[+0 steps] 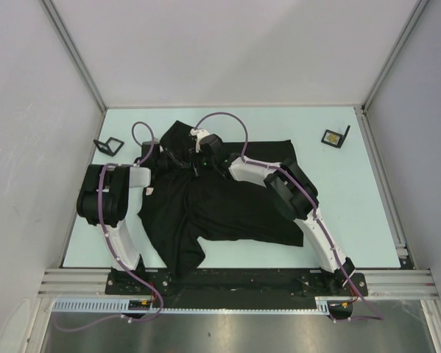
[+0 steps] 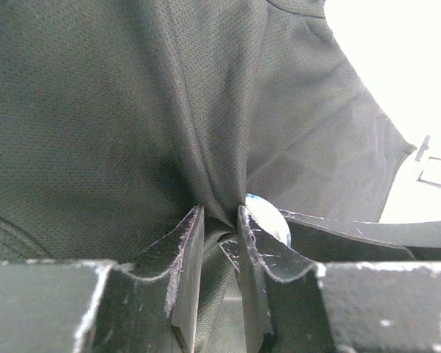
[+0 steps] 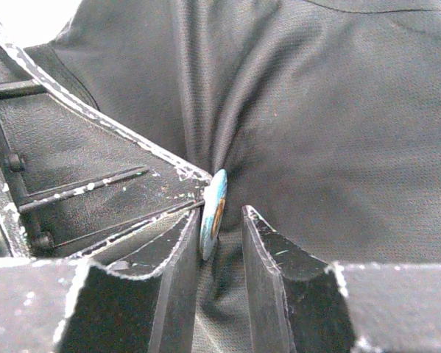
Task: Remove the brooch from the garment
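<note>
Black garment (image 1: 227, 213), not yet pinched by left tool (image 2: 220, 215) — blue brooch (image 3: 214, 200) between half-open jaws of right tool (image 3: 222, 215)

You can read no text in any view; the label (image 1: 150, 193) on the garment (image 1: 227, 213) is too small to decipher.

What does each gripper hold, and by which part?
Left gripper holds nothing yet, its jaws part-open at a fold of the garment beside the brooch. Right gripper straddles the brooch edge-on, not yet clamped.
</note>
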Tool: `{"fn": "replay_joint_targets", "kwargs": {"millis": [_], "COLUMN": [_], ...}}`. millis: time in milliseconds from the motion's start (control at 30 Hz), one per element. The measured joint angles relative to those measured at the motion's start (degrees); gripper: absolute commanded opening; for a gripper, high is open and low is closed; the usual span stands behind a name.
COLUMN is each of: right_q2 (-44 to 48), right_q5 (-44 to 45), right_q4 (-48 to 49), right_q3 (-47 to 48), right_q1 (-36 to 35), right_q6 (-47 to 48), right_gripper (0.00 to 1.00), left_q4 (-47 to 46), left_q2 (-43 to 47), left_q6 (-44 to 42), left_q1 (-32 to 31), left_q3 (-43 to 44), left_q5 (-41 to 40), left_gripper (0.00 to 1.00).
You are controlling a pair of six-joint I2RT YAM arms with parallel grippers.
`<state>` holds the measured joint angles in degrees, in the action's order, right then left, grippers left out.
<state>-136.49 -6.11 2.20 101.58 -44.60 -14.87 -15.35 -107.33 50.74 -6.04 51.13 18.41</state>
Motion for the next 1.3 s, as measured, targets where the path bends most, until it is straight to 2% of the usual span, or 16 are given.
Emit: {"fn": "replay_joint_targets", "kwargs": {"millis": [100, 200, 567, 667, 800, 1167, 1300], "right_q2": [0.0, 0.02, 0.11, 0.11, 0.11, 0.11, 0.11], "right_q5": [0.02, 0.0, 0.55, 0.81, 1.27, 1.64, 1.66], "right_q4": [-0.11, -0.24, -1.9, -1.99, -1.75, -1.7, -1.55], "right_q3": [0.04, 0.04, 3.1, 3.56, 4.24, 4.22, 4.17], "right_q1": [-0.07, -0.04, -0.07, -0.07, -0.09, -0.17, -0.2], "right_q6": [0.24, 0.46, 1.46, 1.57, 1.73, 2.1, 2.36], "right_gripper": [0.42, 0.44, 0.44, 0.4, 0.3, 0.15, 0.03], "left_q4": [-0.02, -0.44, -2.64, -2.71, -1.92, -0.35, 0.33], "left_q2": [0.52, 2.29, 7.76, 7.78, 7.78, 7.34, 6.58], "left_q6": [0.0, 0.2, 0.28, 0.31, 0.26, -0.15, -0.22], "left_q1": [0.0, 0.02, 0.81, 0.96, 0.92, 0.92, 0.92], "left_q3": [-0.35, -1.86, -5.51, -5.92, -6.51, -6.45, -5.95], "left_q5": [-0.33, -1.09, -3.26, -3.17, -2.82, -2.58, -2.21], "left_gripper": [0.35, 0.39, 0.38, 0.37, 0.36, 0.31, 0.31]}}
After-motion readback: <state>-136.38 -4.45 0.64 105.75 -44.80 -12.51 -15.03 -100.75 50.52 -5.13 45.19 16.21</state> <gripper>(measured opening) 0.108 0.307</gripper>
